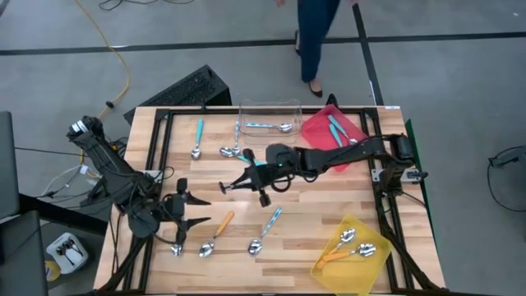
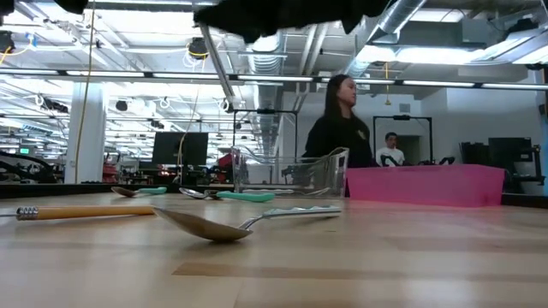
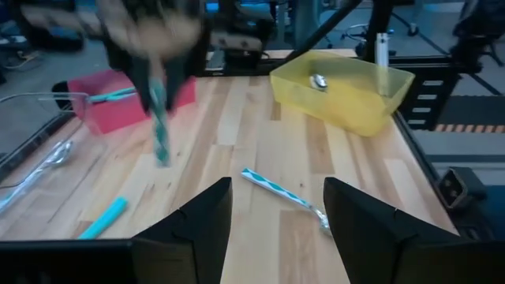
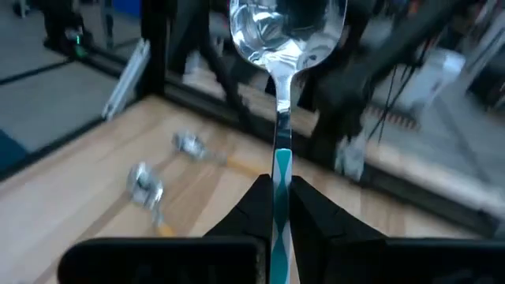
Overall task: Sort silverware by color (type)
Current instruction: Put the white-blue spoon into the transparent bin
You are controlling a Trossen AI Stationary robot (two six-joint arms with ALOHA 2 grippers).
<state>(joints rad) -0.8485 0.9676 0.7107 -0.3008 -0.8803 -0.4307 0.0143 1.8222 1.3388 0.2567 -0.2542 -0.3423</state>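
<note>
Now your right gripper [image 4: 274, 207] is clamped on a teal-handled spoon [image 4: 280, 55] above the table's [image 1: 312, 218] middle; your left gripper [image 1: 197, 210] waits spread apart near the left edge.

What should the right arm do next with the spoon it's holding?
Probably carry it to the clear container. The right gripper is shut on a teal-handled spoon above mid-table, and the clear container already holds a spoon with the same patterned handle, while the yellow tray holds orange ones.

No writing, label, brand, number or sign can be read anywhere in these views.
</note>
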